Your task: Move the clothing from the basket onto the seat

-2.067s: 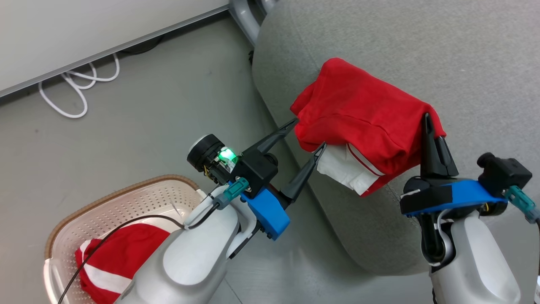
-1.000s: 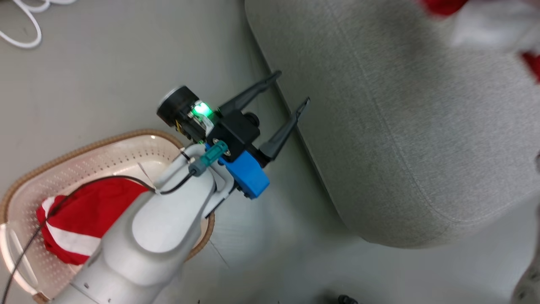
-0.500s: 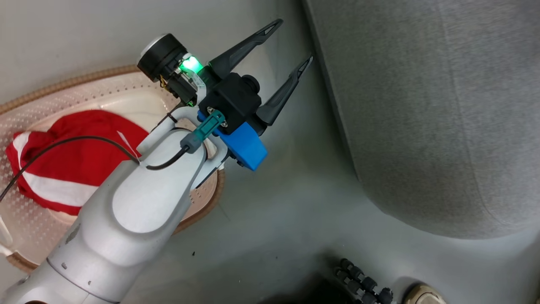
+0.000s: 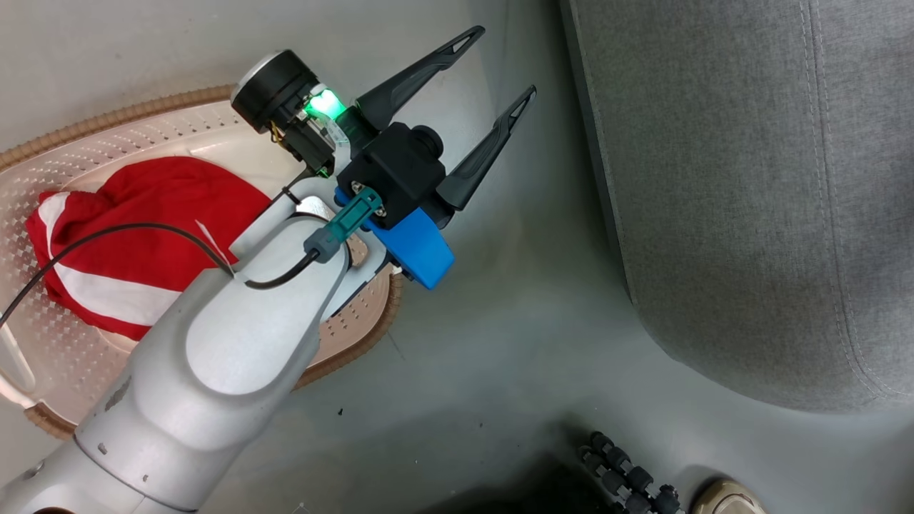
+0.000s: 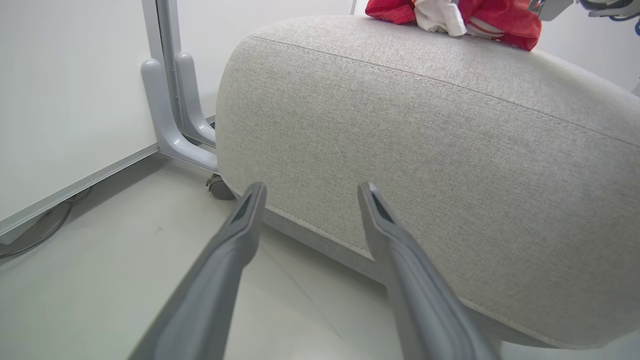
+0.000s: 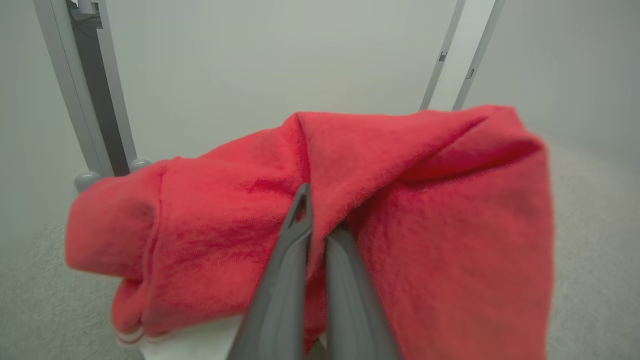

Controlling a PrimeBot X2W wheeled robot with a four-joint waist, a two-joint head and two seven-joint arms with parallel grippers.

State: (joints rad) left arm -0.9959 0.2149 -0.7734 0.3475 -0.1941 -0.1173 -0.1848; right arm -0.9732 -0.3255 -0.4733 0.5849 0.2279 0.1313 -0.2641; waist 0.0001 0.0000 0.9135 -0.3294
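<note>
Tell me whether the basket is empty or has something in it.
Not empty: a red garment with white stripes lies crumpled inside the basket, partly hidden behind the left arm.

The basket [image 4: 143,135] sits on the floor [image 4: 500,321] to the left of the seat [image 4: 750,178], with a strip of floor between them. One piece of clothing [image 4: 136,207] lies in the basket, and the other piece of clothing [image 5: 480,17] lies on top of the seat.
</note>
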